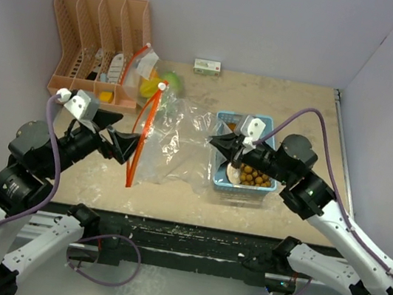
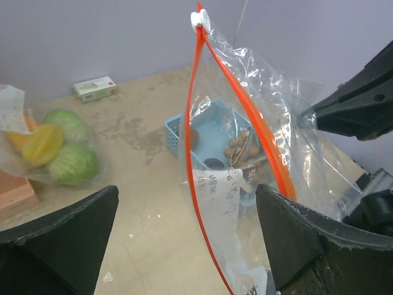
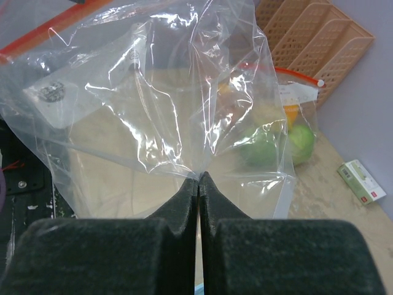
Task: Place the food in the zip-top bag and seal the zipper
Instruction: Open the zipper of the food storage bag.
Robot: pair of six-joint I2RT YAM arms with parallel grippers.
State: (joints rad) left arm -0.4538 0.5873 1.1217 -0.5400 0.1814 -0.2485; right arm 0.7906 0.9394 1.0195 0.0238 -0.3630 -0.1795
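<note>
Table (image 1: 314,114), beige, scuffed. Both arms reach in from the near edge.

Orange slotted rack (image 1: 88,26) at the far left corner.

Zip-top bag (image 1: 174,144) mid-table, clear and crumpled, empty of food. Its mouth side is lifted on the left, and its orange zipper (image 1: 129,170) stands roughly upright. The white slider (image 2: 199,18) sits at the top end, and the two zipper strands are parted below it.

Light blue tray (image 1: 250,188) right of the bag, below its raised plastic. It holds a bunch of small brown balls (image 1: 255,176) and a beige round slice (image 1: 234,174) just beside them. Through the bag, the left wrist view shows a dark shape in the tray, possibly a brown lump; too blurred to confirm.

Second bag (image 1: 148,72) lies by the rack, with green leafy pieces (image 2: 73,163) and a yellow fruit (image 2: 43,144) inside it.

Small green-and-white box (image 1: 208,67) against the back wall, well apart from the rest.

Left gripper (image 2: 187,193): fingers spread wide, the zipper edge standing between them. Contact with either pad cannot be told.

Right gripper (image 3: 199,178): fingers pressed together, pinching a fold of the clear bag wall, positioned over the tray's left edge.
</note>
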